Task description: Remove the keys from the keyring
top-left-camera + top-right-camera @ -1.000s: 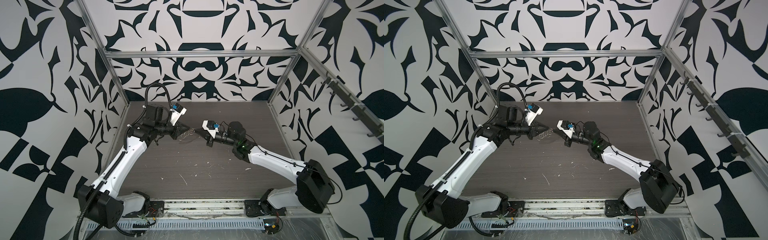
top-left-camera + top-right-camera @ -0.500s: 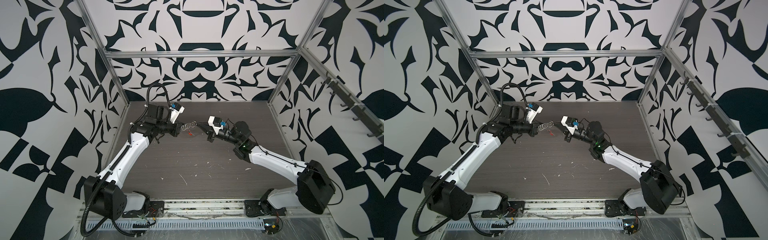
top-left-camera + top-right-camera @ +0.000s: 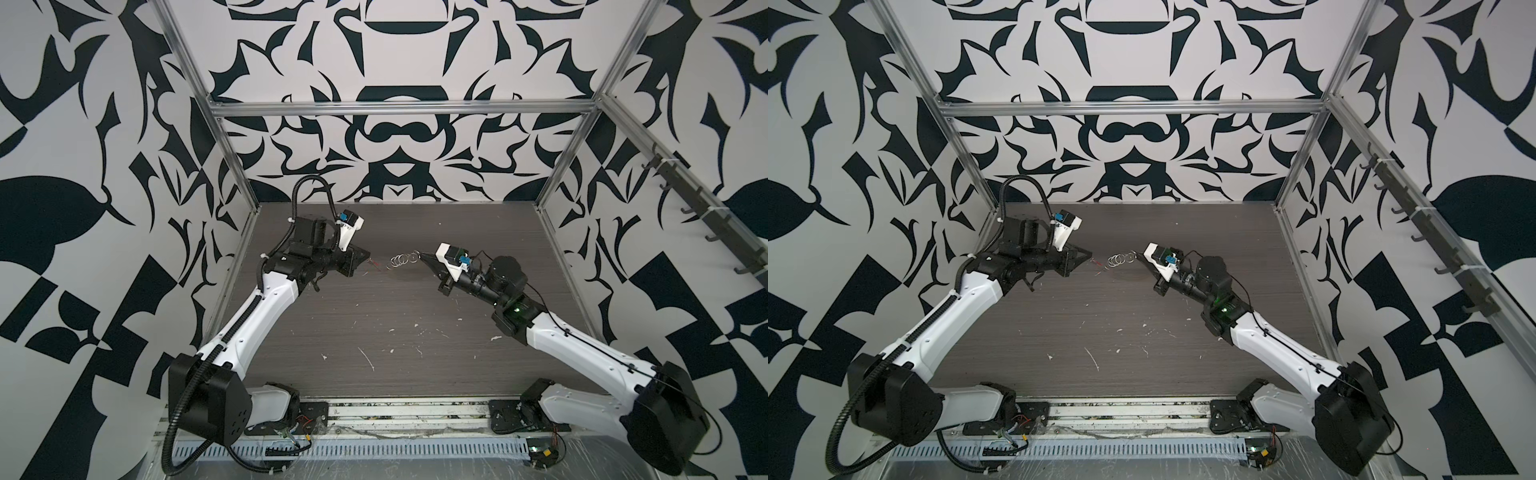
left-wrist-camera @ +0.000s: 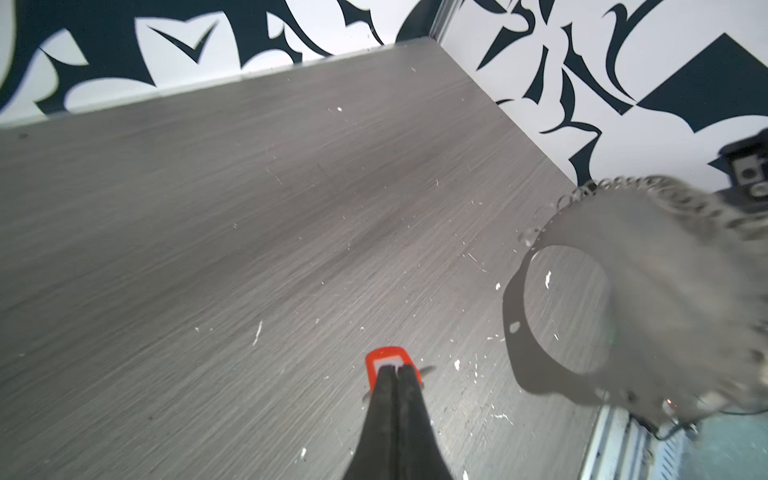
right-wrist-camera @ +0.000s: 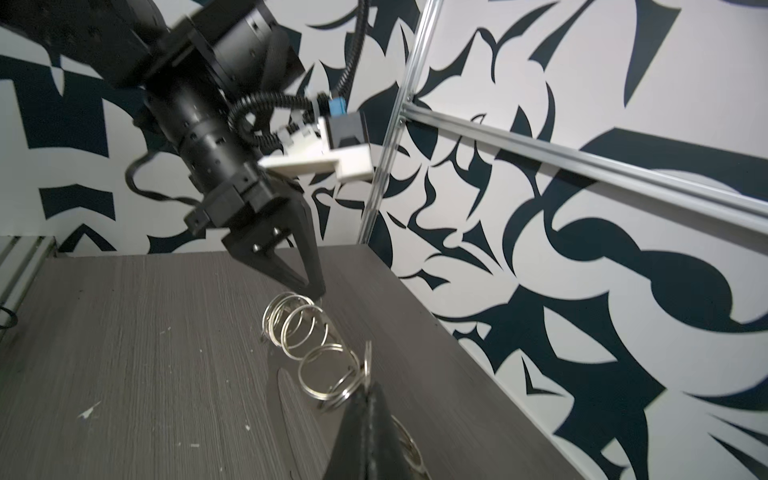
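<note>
Mid-frame in both top views, chain of silvery wire rings [image 3: 401,259] clamped in right gripper [image 5: 370,388]; left gripper [image 4: 397,371], tips together, pinches red plastic tag [image 4: 388,353], thin silvery keys [image 4: 428,368] seemingly beside it. Keep pinches firm; separate slowly.

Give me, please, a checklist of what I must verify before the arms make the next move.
1. Left tool shut on red tag: ok.
2. Right tool shut on ring chain: ok.
3. Ring chain held above the table: ok.
4. Red tag joined to ring chain: cannot tell.
5. Keys visible on the rings: cannot tell.
6. Tools apart, not touching: ok.
</note>
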